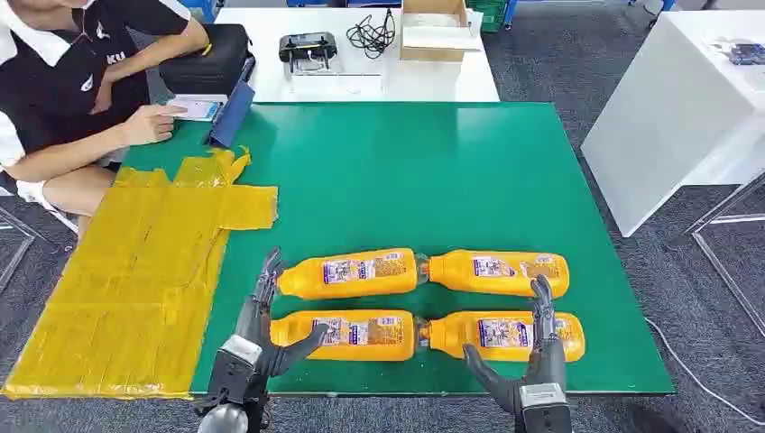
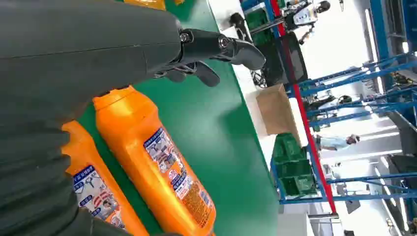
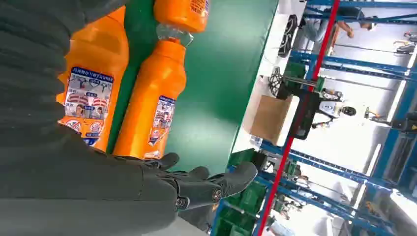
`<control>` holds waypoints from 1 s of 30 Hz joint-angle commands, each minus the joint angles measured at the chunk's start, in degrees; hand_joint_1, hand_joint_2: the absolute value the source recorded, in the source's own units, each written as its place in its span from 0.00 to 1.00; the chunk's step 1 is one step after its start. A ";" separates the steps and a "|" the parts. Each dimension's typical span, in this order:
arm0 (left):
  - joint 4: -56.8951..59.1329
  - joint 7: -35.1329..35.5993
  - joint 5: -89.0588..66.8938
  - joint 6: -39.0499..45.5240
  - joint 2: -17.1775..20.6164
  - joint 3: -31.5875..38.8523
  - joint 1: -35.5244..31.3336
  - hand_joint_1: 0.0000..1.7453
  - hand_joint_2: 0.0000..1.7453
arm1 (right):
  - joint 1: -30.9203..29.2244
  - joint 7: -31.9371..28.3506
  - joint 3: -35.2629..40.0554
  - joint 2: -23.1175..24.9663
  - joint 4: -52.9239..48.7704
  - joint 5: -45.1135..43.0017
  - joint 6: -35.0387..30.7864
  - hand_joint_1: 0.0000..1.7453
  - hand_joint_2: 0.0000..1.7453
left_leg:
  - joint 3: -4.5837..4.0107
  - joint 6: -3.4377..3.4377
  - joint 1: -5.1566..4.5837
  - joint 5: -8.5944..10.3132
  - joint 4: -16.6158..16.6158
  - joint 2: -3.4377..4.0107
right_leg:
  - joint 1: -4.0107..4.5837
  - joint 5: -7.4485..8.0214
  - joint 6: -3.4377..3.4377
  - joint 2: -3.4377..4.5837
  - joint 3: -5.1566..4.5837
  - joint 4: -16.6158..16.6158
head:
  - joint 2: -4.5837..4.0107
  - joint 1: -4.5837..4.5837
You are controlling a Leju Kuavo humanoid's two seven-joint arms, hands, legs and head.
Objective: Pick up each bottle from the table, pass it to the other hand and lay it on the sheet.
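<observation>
While bottles [image 2: 162, 167] recur, head view shows sheet [image 1: 126, 280].

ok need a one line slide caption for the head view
Four orange bottles lie on the green table between two open robot hands, beside a yellow sheet.

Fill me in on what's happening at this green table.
A humanoid robot stands over four orange bottles lying in two rows on the green table. Its left robot hand is open around the neck end of the near-left bottle, and its right robot hand is open around the near-right bottle; neither has lifted one. The yellow sheet to the left holds no bottles yet. A person sits at the far-left corner.
</observation>
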 commanded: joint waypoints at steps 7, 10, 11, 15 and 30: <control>0.91 -2.15 -7.28 10.07 -0.33 0.87 -2.42 0.00 1.00 | -5.33 -5.34 1.03 0.74 4.56 0.63 -2.54 0.00 0.00 | 0.21 -0.07 0.05 -0.07 -0.06 0.05 | 0.05 -0.04 -0.05 0.06 0.23 -0.10 | 0.00 0.00; 0.84 -1.33 -7.23 10.35 0.00 0.59 -3.33 0.00 1.00 | -7.27 -5.28 1.31 1.25 5.88 1.25 -3.13 0.00 0.00 | 0.19 -0.06 0.03 -0.06 -0.05 0.03 | 0.02 -0.04 -0.04 0.04 0.20 -0.08 | 0.00 0.00; 0.84 -1.33 -7.23 10.35 0.00 0.59 -3.33 0.00 1.00 | -7.27 -5.28 1.31 1.25 5.88 1.25 -3.13 0.00 1.00 | 0.14 -0.05 0.03 -0.04 -0.04 0.03 | 0.03 -0.02 -0.03 0.04 0.15 -0.07 | 0.00 0.00; 0.70 -0.47 -7.20 10.37 0.23 0.49 -4.06 0.01 1.00 | -8.92 -4.77 1.61 1.70 7.04 1.51 -3.56 0.00 1.00 | 0.28 -0.08 0.04 -0.08 -0.08 0.05 | 0.04 -0.05 -0.05 0.06 0.29 -0.12 | 0.00 0.00; 0.35 1.36 -7.40 10.31 0.89 0.19 -5.74 1.00 1.00 | -12.63 -3.68 2.35 2.36 9.63 2.33 -4.55 1.00 1.00 | 0.30 -0.09 0.05 -0.09 -0.08 0.06 | 0.05 -0.05 -0.06 0.07 0.32 -0.13 | 0.02 0.00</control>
